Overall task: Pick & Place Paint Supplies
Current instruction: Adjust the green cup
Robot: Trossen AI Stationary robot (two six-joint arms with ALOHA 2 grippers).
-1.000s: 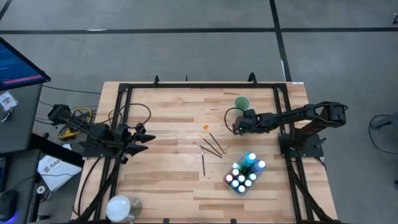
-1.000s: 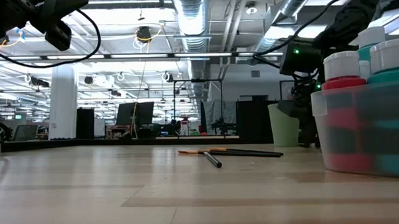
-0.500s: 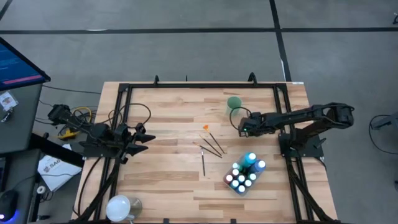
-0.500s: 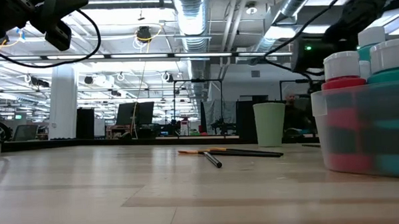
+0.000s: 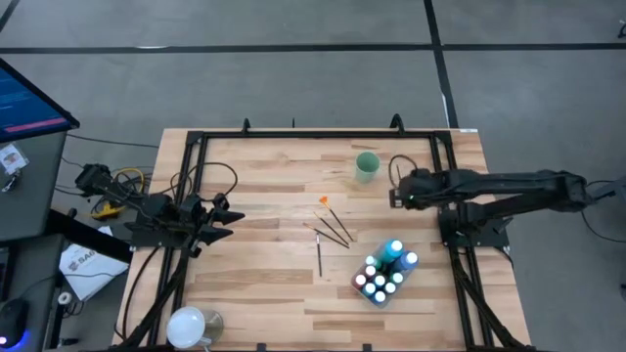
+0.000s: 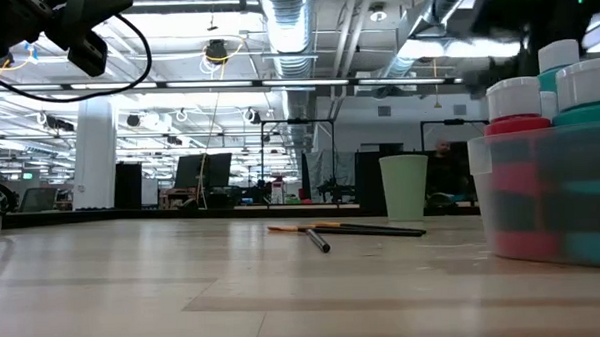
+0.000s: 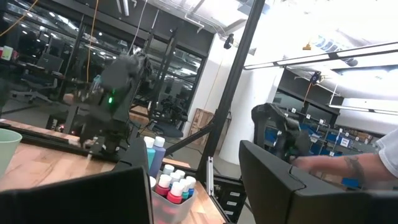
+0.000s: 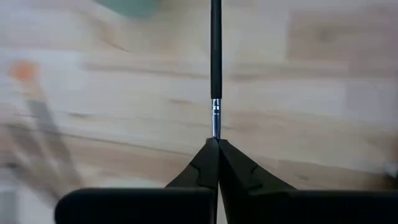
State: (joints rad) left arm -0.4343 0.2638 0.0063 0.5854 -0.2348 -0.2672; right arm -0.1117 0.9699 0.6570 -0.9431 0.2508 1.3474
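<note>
My right gripper (image 8: 214,142) is shut on a thin dark paintbrush (image 8: 215,56). It hangs over the table's right part (image 5: 396,193), to the right of the pale green cup (image 5: 367,164), which stands upright on its base. Several more dark-handled brushes (image 5: 333,230) lie flat mid-table. Blue, teal and red paint bottles with white caps stand in a clear tub (image 5: 384,274) near the front right. My left gripper (image 7: 196,193) waits open at the table's left (image 5: 227,210), above the wood. My right gripper pinches the paintbrush between its two fingertips at the silver ferrule end (image 8: 215,127). The fingers point steeply down and lie along the brush. The dark handle sticks straight out past the tips toward the table; its far end runs out of the picture.
A black rail frame (image 5: 196,147) borders the wood on all sides. A white round object (image 5: 191,323) sits at the front left corner. Bare wood (image 5: 264,176) lies between the two arms. A person's arm (image 7: 348,165) shows beyond the table.
My right gripper has risen from beside the pale green cup and drawn back toward the table's right edge. The cup has shifted a little toward the table's left and stands upright, free of the gripper.
</note>
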